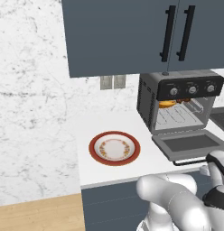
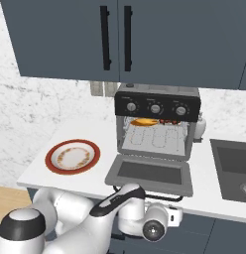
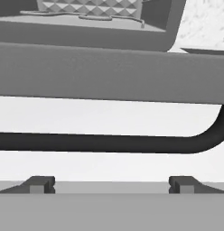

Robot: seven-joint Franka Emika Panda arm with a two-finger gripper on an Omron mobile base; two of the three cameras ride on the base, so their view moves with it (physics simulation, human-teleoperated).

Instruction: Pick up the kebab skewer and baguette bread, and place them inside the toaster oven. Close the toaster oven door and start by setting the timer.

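The toaster oven point(image 2: 157, 94) stands on the counter with its door point(image 2: 150, 172) dropped flat open. On the upper rack inside lie the golden baguette bread point(image 2: 145, 122) and, to its right, the kebab skewer point(image 2: 168, 121) with dark red chunks. The baguette point(image 1: 167, 103) is also visible from the left. Three knobs point(image 2: 155, 109) line the black panel. My gripper point(image 3: 112, 184) is open and holds nothing. It sits low in front of the counter edge, just under the door's black bar handle point(image 3: 109, 143), which extends beyond both wide-set tips.
An empty red-rimmed plate point(image 1: 114, 148) rests on the counter left of the oven. A dark sink point(image 2: 234, 168) lies to the right, with a small white bottle point(image 2: 200, 126) beside the oven. Blue upper cabinets point(image 1: 132, 36) hang overhead.
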